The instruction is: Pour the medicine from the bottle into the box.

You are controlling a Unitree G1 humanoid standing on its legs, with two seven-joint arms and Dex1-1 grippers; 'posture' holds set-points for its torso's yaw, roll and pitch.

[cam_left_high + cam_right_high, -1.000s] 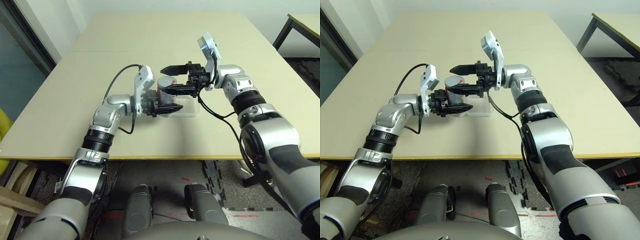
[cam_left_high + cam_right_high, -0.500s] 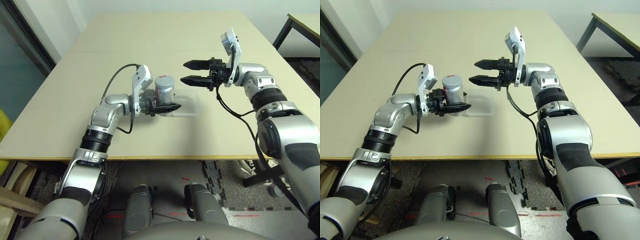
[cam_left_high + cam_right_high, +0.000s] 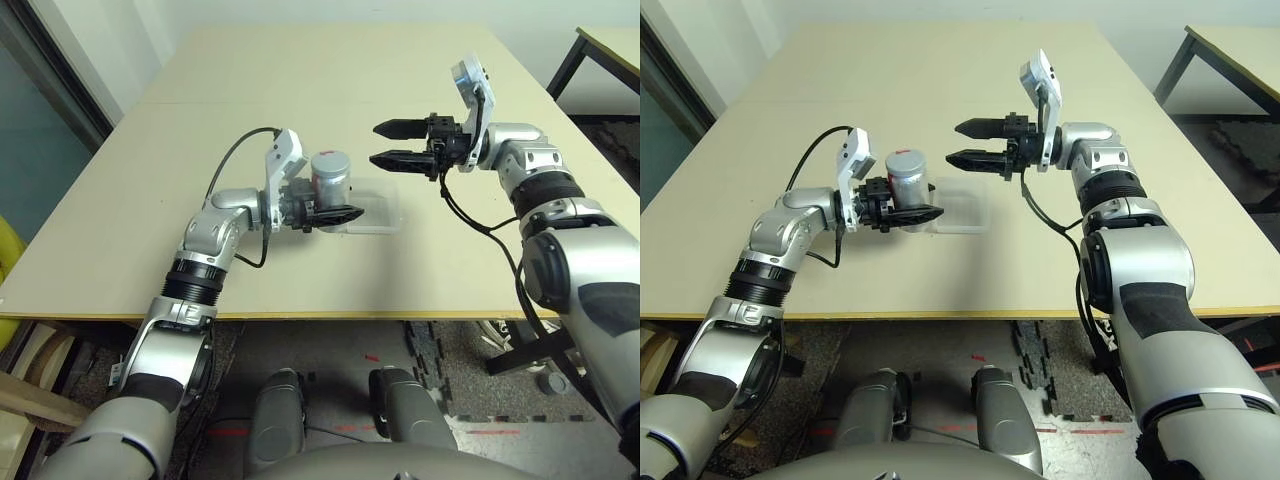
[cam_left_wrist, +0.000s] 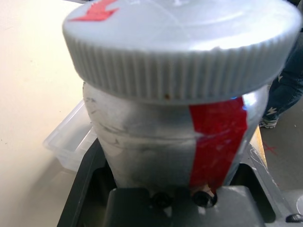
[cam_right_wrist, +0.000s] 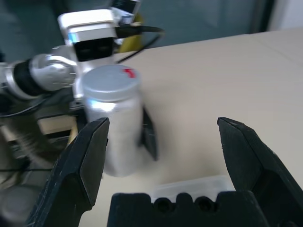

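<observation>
The bottle (image 3: pixel 330 180), silvery-white with a red stripe (image 4: pixel 217 137), stands upright just above the table. My left gripper (image 3: pixel 338 208) is shut on its lower body. A ribbed grey cap (image 4: pixel 180 47) with a red mark sits on its mouth. The box (image 3: pixel 376 209), a clear shallow tray, lies on the table beside and just right of the bottle. My right gripper (image 3: pixel 384 144) hangs open above the box's far right side, apart from the bottle, nothing between its fingers (image 5: pixel 90 156). The medicine is hidden.
The beige table (image 3: pixel 300 80) stretches far behind and to both sides of the arms. A dark-legged second table (image 3: pixel 590 45) stands at the back right. A black cable (image 3: pixel 235 160) loops from my left wrist.
My right gripper, which sat around the bottle's top a second ago, has drawn away to the right, open. The left gripper keeps the bottle, now a little more upright.
</observation>
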